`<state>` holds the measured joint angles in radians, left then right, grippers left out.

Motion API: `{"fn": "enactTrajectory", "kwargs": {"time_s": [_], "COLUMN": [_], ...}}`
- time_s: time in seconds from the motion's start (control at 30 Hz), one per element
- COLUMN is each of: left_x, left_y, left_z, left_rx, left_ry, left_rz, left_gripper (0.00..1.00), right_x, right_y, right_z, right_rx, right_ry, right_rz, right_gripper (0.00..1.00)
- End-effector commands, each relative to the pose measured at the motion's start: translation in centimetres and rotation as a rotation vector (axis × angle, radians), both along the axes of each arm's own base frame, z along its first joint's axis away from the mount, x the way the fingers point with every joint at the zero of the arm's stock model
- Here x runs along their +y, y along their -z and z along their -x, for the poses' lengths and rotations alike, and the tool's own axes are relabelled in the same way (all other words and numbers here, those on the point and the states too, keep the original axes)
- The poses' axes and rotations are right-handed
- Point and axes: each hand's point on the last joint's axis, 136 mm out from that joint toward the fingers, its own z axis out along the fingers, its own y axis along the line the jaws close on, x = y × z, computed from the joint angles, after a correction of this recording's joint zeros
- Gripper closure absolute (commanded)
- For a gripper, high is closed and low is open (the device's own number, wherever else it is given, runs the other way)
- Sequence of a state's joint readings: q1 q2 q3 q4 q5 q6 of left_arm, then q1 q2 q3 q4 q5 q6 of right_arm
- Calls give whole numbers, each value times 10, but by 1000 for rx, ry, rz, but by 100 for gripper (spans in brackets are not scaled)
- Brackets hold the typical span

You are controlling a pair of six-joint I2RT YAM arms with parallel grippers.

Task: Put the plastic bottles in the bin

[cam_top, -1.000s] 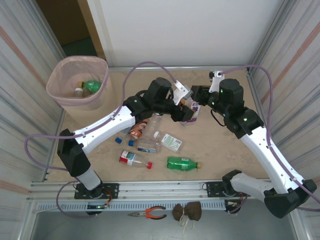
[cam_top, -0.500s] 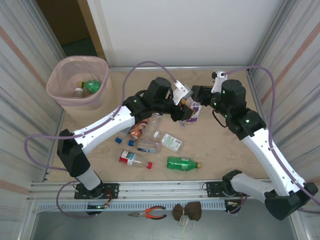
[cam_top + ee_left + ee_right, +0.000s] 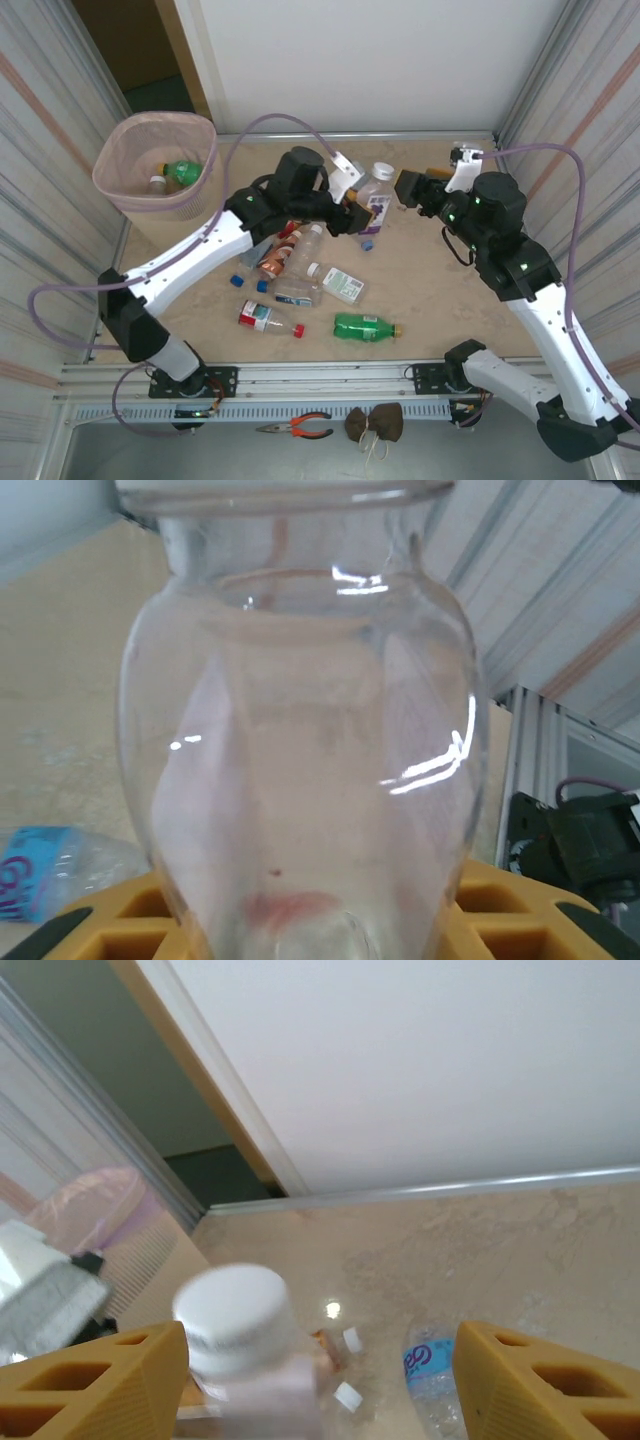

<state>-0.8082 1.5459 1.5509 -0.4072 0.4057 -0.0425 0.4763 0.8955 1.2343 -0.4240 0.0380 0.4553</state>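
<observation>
The left gripper [image 3: 357,206] clamped the clear white-capped bottle [image 3: 377,192], apparently by its belly, near the tabletop's [image 3: 440,290] far edge. The right gripper [image 3: 404,187] stood wide, empty. Light, slick, likely crushable.

One right gripper [image 3: 322,1360]: two yellow honeycomb fingers [image 3: 95,1385] at 7 and 5 o'clock, set wide apart, nothing clamped between them.
One white-capped bottle [image 3: 240,1325], pinkish label, cap uppermost, just beside the 7 o'clock finger.
One clear bottle [image 3: 428,1370], blue label, lying on the beige table [image 3: 520,1250] towards 5 o'clock.
One bin [image 3: 95,1210], pink liner, at 9 o'clock.
One white wall [image 3: 420,1060], at 12 o'clock.
</observation>
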Motion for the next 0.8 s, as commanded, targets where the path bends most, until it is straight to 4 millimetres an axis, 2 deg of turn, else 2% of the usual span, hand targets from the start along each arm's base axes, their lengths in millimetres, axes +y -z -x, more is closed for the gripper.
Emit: {"fn": "enactTrajectory", "kwargs": {"time_s": [0.0, 0.23, 0.57, 0.77], "left_x": [34, 107, 248, 324], "left_y": [-34, -66, -105, -108], "left_z": [-3, -25, -63, -90], "left_rx": [-79, -135, -87, 28], "left_ry": [-54, -222, -638, -846], "left_rz": [28, 18, 144, 318], "left_gripper": [60, 60, 58, 55], "right_x": [-13, -19, -12, -10], "right_y": [-16, -16, -6, -5], "right_z": [8, 11, 2, 1], "right_rx": [-46, -50, -17, -9], "right_ry": [39, 57, 37, 31], "right_rz": [21, 33, 29, 24], "right_gripper": [30, 29, 29, 29]}}
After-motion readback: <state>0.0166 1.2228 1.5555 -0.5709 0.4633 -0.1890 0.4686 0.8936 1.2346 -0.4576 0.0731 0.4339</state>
